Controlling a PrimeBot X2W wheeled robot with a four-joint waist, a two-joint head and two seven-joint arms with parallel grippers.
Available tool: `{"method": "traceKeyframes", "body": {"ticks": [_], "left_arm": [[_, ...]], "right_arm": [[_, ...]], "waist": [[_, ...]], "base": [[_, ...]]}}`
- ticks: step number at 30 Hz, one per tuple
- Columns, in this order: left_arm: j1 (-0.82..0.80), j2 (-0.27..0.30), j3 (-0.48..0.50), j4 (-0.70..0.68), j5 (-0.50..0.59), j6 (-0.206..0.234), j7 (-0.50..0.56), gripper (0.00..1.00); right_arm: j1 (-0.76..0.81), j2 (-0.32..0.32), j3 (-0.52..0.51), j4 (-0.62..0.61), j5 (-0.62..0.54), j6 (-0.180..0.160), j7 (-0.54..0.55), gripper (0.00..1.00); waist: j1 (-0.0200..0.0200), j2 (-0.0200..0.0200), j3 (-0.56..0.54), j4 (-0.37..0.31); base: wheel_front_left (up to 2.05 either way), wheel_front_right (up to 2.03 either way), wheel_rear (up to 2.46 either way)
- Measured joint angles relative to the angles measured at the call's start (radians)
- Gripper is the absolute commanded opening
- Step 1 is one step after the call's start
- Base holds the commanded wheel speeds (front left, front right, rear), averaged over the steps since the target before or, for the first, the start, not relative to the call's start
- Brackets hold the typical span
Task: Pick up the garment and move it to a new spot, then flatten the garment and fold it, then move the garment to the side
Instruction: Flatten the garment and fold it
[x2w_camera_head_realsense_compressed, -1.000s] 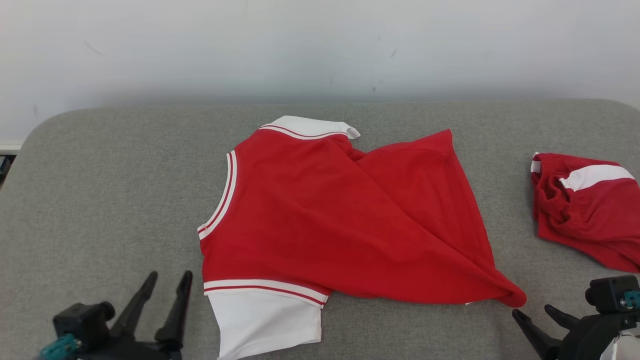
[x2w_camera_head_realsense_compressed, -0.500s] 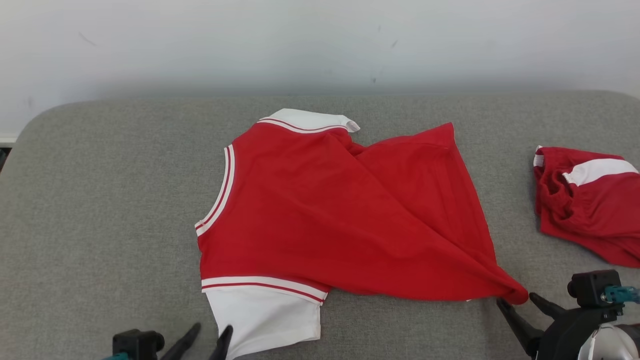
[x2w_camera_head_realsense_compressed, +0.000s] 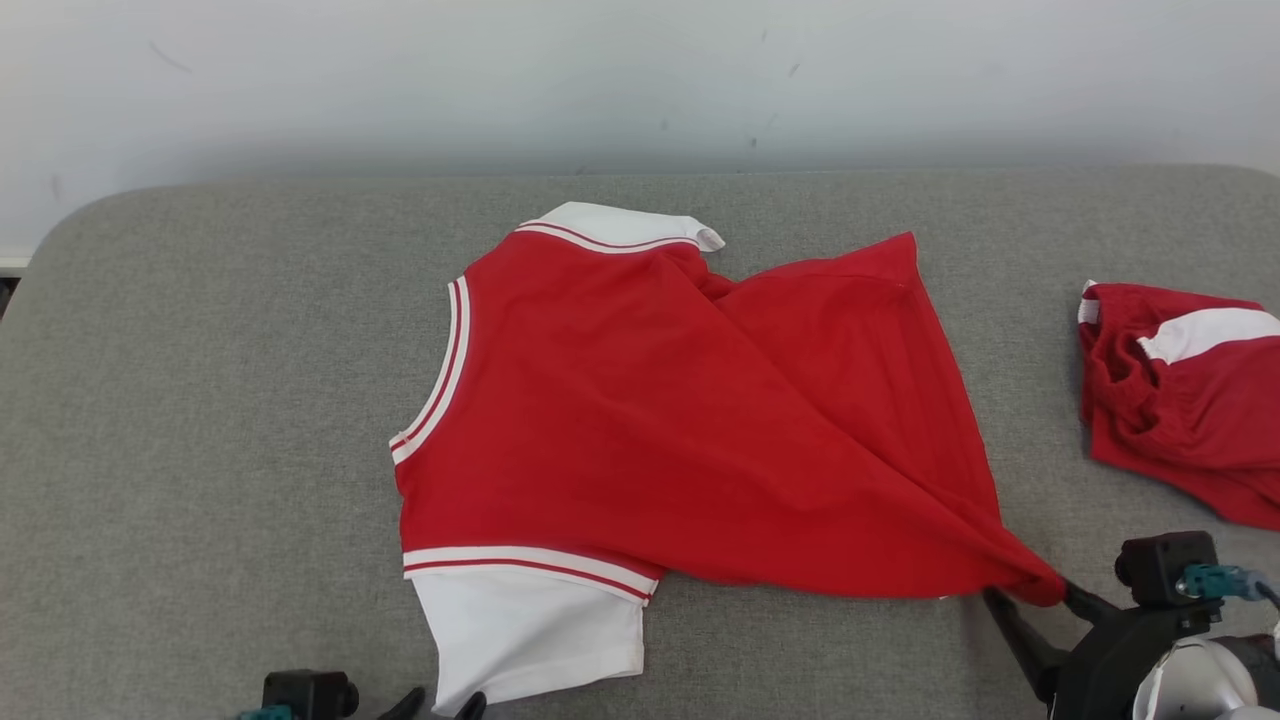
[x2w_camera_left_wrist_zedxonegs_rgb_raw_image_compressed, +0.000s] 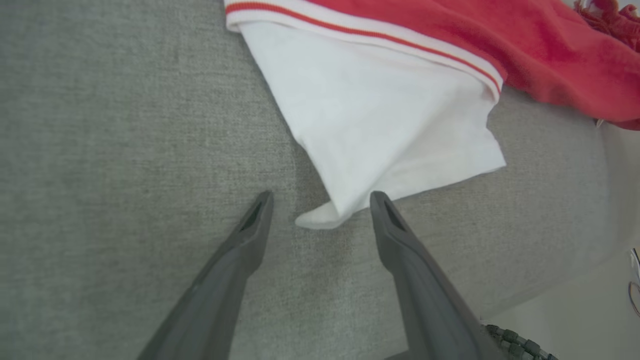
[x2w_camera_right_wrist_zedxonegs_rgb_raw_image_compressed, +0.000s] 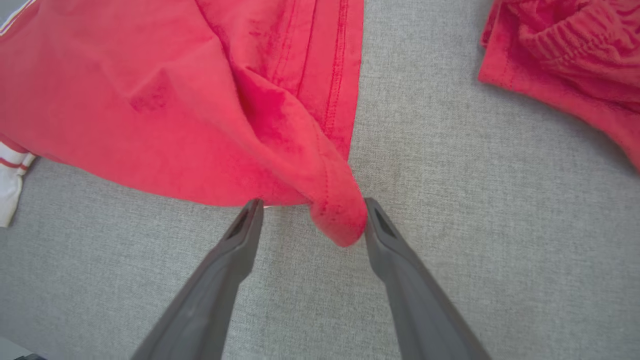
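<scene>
Lying on coarse grey upholstery (x2w_camera_head_realsense_compressed: 200, 400), the red garment (x2w_camera_head_realsense_compressed: 650, 420) tapers rightward.

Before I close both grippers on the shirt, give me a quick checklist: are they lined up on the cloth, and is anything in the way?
1. Left gripper open: ok, fingers spread.
2. White sleeve corner between the left fingers: ok, its tip lies in the gap.
3. Right gripper open: ok, fingers spread.
4. Red hem corner between the right fingers: ok, but off centre, hard against one finger.
5. Other red garment out of the way: ok, it lies apart on the grey surface.
6. Fingertips low enough to pinch the cloth: right ok, left cannot tell.
</scene>
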Motion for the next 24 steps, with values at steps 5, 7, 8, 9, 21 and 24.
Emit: {"method": "traceKeyframes", "body": {"ticks": [5,7,8,9,21,24], "left_arm": [[-0.009,-0.005,0.007,0.005,-0.011,-0.002,0.011,0.00],[-0.021,-0.005,-0.001,0.011,-0.011,-0.004,0.024,0.00],[-0.021,-0.006,0.003,0.012,-0.011,-0.004,0.023,0.00],[-0.021,-0.006,0.004,0.014,-0.014,-0.004,0.023,0.00],[-0.038,0.023,0.076,-0.010,-0.034,-0.005,-0.041,0.00],[-0.037,0.038,0.087,-0.025,-0.030,0.003,-0.057,0.00]], "right_arm": [[-0.004,0.005,0.022,0.022,-0.014,0.001,0.000,0.00],[-0.005,0.007,0.023,0.032,-0.015,0.001,-0.008,0.00],[-0.006,0.007,0.023,0.035,-0.015,0.001,-0.009,0.00],[-0.009,0.009,0.024,0.037,-0.015,0.001,-0.009,0.00],[-0.018,0.027,-0.033,0.032,0.068,0.046,-0.056,0.00],[-0.006,0.020,-0.053,0.021,0.115,0.075,-0.057,0.00]], "waist": [[0.0000,0.0000,0.000,0.004],[0.0000,0.0000,-0.002,0.007],[0.0000,0.0000,-0.003,0.008],[0.0000,0.0000,-0.003,0.009],[-0.0002,0.0000,-0.033,0.017],[-0.0002,-0.0001,-0.043,0.019]], "base": [[0.00,0.00,0.00],[0.00,0.00,0.00],[0.00,0.00,0.00],[0.00,0.00,0.00],[0.00,0.00,0.00],[0.00,0.00,0.00]]}}
